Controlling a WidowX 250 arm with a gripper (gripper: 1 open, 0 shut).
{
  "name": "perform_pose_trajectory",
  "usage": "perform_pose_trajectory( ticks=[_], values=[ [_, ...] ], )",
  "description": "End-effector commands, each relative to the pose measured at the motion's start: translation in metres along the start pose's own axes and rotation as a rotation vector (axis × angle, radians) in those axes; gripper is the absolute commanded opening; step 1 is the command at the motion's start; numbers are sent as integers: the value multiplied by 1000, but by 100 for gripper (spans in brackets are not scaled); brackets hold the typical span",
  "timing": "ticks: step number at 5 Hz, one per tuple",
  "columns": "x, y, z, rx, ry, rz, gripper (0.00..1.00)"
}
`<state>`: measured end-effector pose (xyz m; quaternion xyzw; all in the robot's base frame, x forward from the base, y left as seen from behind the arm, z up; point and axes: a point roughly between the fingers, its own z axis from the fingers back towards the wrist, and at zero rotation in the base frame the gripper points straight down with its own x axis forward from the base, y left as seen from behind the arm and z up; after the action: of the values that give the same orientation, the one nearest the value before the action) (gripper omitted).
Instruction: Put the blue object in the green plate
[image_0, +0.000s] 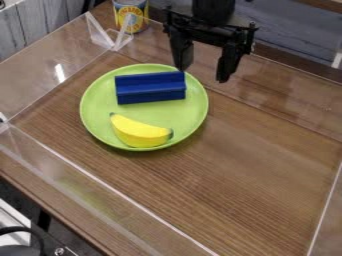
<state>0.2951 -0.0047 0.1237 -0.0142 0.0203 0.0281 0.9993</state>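
Note:
The blue object (148, 86), a dark blue block, lies flat in the far half of the green plate (98, 107). My gripper (202, 68) hangs above the table just beyond the plate's far right rim. It is open, its two black fingers (225, 60) spread wide with nothing between them. It touches neither the block nor the plate.
A yellow banana-shaped object (140, 130) lies in the near half of the plate. A yellow-labelled can (130, 14) stands at the back left. Clear plastic walls (40, 70) ring the wooden table (254, 160).

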Motion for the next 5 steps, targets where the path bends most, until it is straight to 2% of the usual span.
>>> perform_pose_trajectory(
  ticks=[1, 2, 3, 4, 5],
  values=[
    [2, -3, 21, -6, -63, 12, 100],
    [-3, -7, 28, -9, -72, 11, 100],
    [6, -11, 33, -11, -83, -10, 100],
    [12, -14, 33, -12, -91, -33, 100],
    [14, -11, 25, -8, -88, -63, 100]
  ],
)
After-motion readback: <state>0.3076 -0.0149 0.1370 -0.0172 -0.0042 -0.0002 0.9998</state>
